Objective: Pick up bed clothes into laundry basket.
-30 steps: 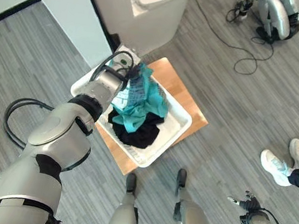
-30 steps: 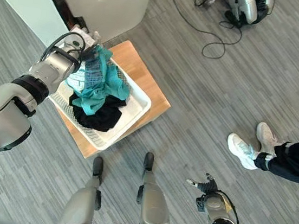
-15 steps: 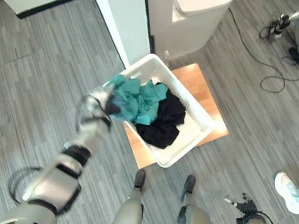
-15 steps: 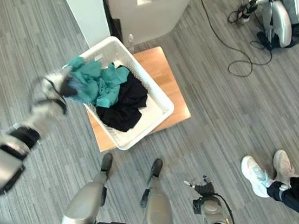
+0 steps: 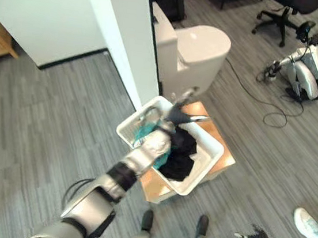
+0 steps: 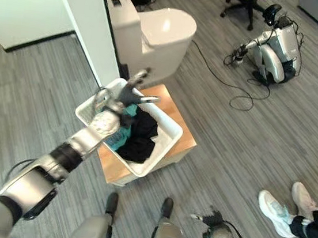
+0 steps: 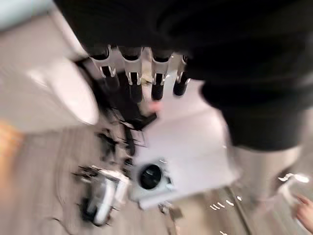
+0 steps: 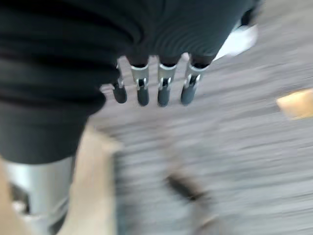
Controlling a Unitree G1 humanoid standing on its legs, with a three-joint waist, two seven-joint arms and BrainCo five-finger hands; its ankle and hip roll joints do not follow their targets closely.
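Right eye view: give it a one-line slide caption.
Left hand open above the white laundry basket holding teal and black clothes, beside a toilet.

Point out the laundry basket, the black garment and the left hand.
laundry basket (image 6: 169,133): right eye view, on its white right rim.
black garment (image 6: 144,130): right eye view, on its middle.
left hand (image 6: 128,95): right eye view, on its palm.

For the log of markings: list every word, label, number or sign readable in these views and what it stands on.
None can be read.
Laundry basket, teal cloth and black cloth: no print shows.
Toilet: no readable mark.
Left hand, with its fingers spread: no label visible.
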